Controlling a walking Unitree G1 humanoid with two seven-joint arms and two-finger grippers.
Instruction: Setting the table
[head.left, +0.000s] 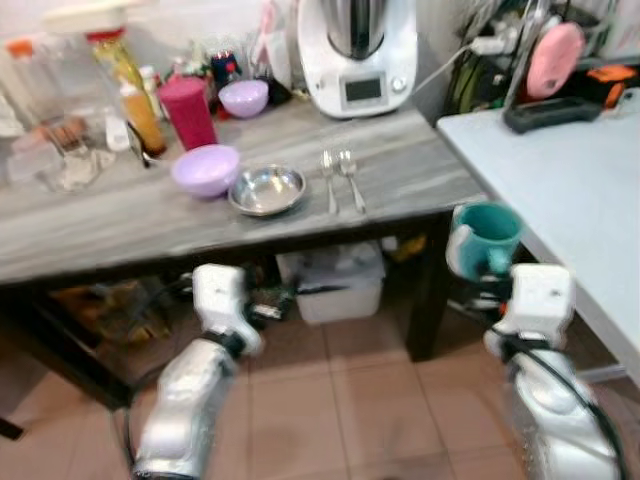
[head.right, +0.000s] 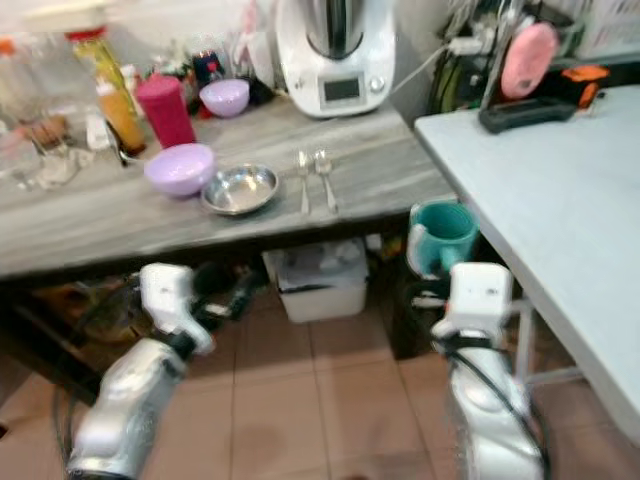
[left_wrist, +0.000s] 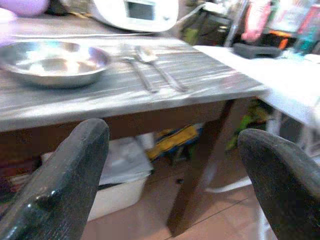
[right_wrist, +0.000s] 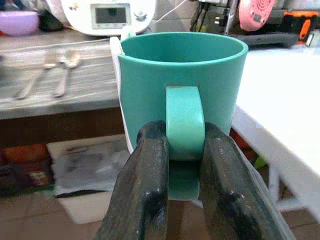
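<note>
Left eye view first: we see our left gripper (left_wrist: 165, 185) low at seven o'clock, fingers spread wide and empty, below the grey table (head.left: 120, 225). At twelve o'clock sit a steel bowl (head.left: 266, 189) and two spoons (head.left: 340, 180). At four o'clock our right gripper (right_wrist: 175, 165) clamps the teal mug (head.left: 486, 238) by its handle.

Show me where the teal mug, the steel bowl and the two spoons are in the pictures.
teal mug (right_wrist: 182, 70), right wrist view, on its outer wall above the handle.
steel bowl (head.left: 266, 189), left eye view, on its inner bottom.
two spoons (head.left: 337, 178), left eye view, on their handles.
</note>
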